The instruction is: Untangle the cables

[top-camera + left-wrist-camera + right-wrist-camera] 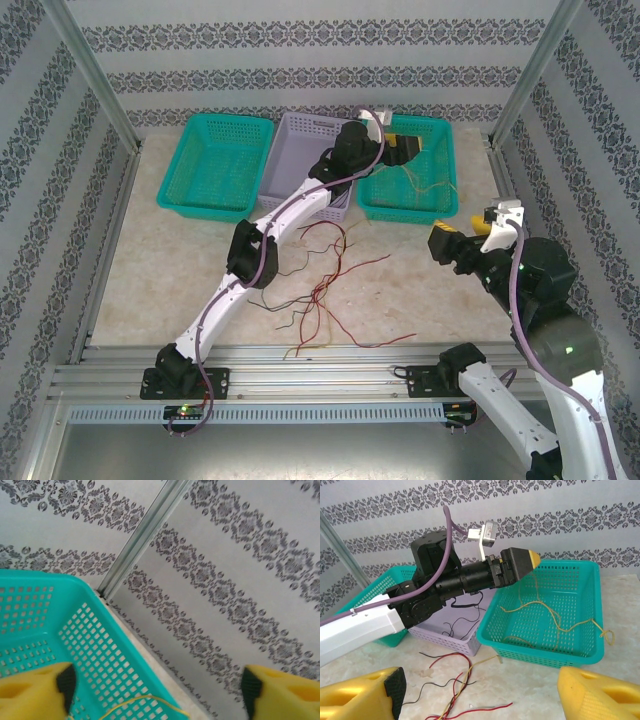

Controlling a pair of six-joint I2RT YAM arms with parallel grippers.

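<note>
My left gripper (157, 682): wide open, empty | my right gripper (480, 687): wide open, empty | cables (322, 290): light, limp, snag-prone; pinch one free end.

No lettering, label, brand, number or sign can be read on anything here. The dark bands on the wallpaper (235, 575) are a repeating floral ornament, not writing.
</note>
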